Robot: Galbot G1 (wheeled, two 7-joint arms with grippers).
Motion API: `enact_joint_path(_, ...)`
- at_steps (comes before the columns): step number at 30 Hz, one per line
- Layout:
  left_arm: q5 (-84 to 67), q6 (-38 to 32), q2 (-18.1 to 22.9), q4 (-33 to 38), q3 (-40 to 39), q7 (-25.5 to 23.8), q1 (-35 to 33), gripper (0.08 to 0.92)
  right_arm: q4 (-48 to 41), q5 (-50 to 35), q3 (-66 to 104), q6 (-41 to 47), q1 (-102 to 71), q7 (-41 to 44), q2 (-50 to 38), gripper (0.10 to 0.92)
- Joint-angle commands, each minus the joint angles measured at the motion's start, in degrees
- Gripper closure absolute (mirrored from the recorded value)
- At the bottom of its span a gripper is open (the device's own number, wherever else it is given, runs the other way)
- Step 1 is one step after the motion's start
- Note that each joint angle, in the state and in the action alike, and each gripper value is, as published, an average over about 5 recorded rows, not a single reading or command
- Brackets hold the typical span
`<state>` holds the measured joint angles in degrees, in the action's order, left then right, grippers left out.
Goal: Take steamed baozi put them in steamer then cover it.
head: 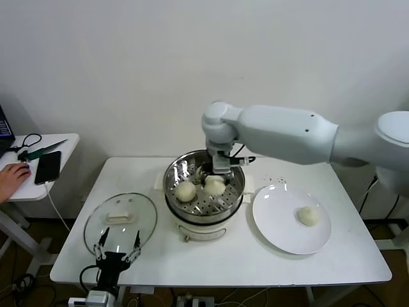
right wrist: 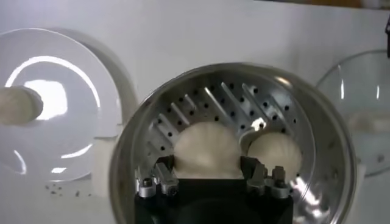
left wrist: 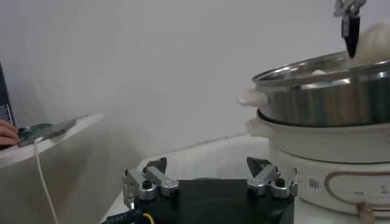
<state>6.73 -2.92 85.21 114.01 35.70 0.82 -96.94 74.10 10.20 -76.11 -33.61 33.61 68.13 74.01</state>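
Nearest me, my left gripper (head: 117,246) idles with fingers spread by the clear glass lid (head: 121,217). My right gripper (right wrist: 210,176) grasps a cream-white bun (right wrist: 208,150) over the steel steamer (head: 176,171); I'd lower it onto the tray before releasing.

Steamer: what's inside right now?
One loose bun visible on the perforated tray of the steamer, another held above it between the right gripper's fingers. The gripper hides part of the tray.

The right arm reaches across from the right, wrist bent straight down, and its gripper (head: 216,181) has its fingers (right wrist: 159,178) closed around a bun (right wrist: 208,149). The left gripper (head: 117,246) (parked low, near the front edge) stands wide open.
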Motion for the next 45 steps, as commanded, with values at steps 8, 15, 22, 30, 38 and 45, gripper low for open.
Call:
enact_joint_path(8, -0.61, -0.10, -0.57, -0.92, 0.27, -0.05, 0.22, 0.177, -1.36, 3.29, -0.36, -2.05, -5.61, -0.27, 4.19, 0.313)
enact_joint_path(15, -0.60, 0.09, -0.85, -0.97, 0.14, -0.06, 0.52, 0.177, -1.01, 3.66, -0.54, -1.85, -6.04, -0.59, 3.76, 0.313)
enact_joint_path(22, -0.62, -0.14, -0.80, -1.20, 0.15, -0.05, 0.11, 0.177, -1.03, 5.24, 0.08, -1.50, -5.77, -0.75, 3.41, 0.243)
enact_joint_path(30, -0.59, -0.14, -0.85, -0.96, 0.16, -0.04, -0.03, 0.177, -1.06, 6.34, 2.58, -2.43, -4.63, -0.08, 2.52, 0.203)
enact_joint_path(38, -0.41, -0.06, -1.10, -0.46, 0.04, -0.06, -0.09, 0.177, -1.62, 4.97, 5.30, 0.49, -0.99, -1.31, -1.90, 0.203)
enact_joint_path(45, -0.36, -0.17, -1.31, -0.13, 0.05, -0.08, -0.28, 0.177, -0.75, -7.14, 5.09, 27.27, 3.34, -9.14, -14.68, 0.203)
